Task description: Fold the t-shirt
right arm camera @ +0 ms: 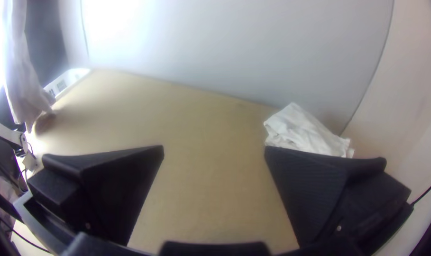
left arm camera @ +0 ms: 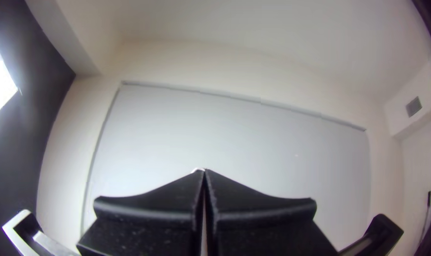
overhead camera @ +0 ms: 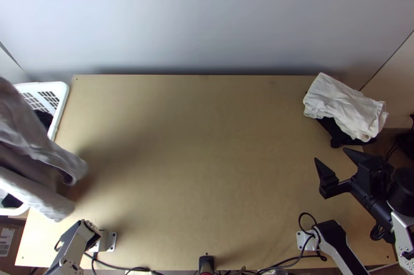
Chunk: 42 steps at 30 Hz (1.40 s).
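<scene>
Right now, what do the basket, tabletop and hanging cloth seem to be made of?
Basket: smooth, white, probably plastic, judging by its moulded grid.
Tabletop: pale matt wood, perhaps plywood, from its even tan colour.
Hanging cloth: soft fabric, possibly cotton, since it drapes in folds.

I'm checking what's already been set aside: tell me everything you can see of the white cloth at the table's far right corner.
The white cloth looks soft and thin, loosely folded into a wrinkled, roughly oblong bundle with uneven edges. It lies slanted at the corner of the table, resting on something black that sticks out under its near side. The right gripper is nearby, seemingly not touching it.
</scene>
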Motion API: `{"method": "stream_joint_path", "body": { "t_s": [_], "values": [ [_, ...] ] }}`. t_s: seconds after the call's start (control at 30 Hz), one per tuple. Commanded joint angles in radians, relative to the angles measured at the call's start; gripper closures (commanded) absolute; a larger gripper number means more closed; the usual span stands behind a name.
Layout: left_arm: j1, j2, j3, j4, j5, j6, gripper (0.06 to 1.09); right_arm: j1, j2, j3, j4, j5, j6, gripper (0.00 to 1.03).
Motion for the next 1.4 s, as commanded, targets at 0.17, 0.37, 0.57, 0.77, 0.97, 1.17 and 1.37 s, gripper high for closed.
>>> {"method": "stream_joint_path", "body": {
  "t_s": [0.17,0.37,0.57,0.77,0.97,1.17,1.37],
  "values": [
    [0.000,-0.004,-0.104,-0.032,0.157,-0.250,1.05,-0.055,0.000,-0.004,-0.004,0.003,0.049,0.04],
    [-0.001,-0.108,-0.401,-0.047,0.169,-0.158,1.05,-0.055,0.003,-0.006,-0.009,0.006,0.077,0.04],
    [-0.003,-0.183,-0.727,-0.021,0.122,0.020,1.05,-0.056,0.012,-0.007,-0.007,0.009,0.089,0.04],
    [-0.317,-0.208,-0.986,-0.014,-0.151,0.228,1.05,-0.056,0.014,-0.026,-0.004,0.011,0.088,0.04],
    [-0.652,-0.203,-1.101,-0.012,-0.345,0.309,1.05,-0.056,0.012,-0.046,-0.001,0.011,0.086,0.04],
    [-1.081,-0.119,-1.098,-0.001,-0.544,0.396,1.05,-0.056,0.014,-0.064,0.007,0.011,0.086,0.04],
    [-1.345,0.009,-1.021,0.017,-0.613,0.517,1.05,-0.071,0.006,-0.087,0.007,0.011,0.086,0.04]
  ]
}}
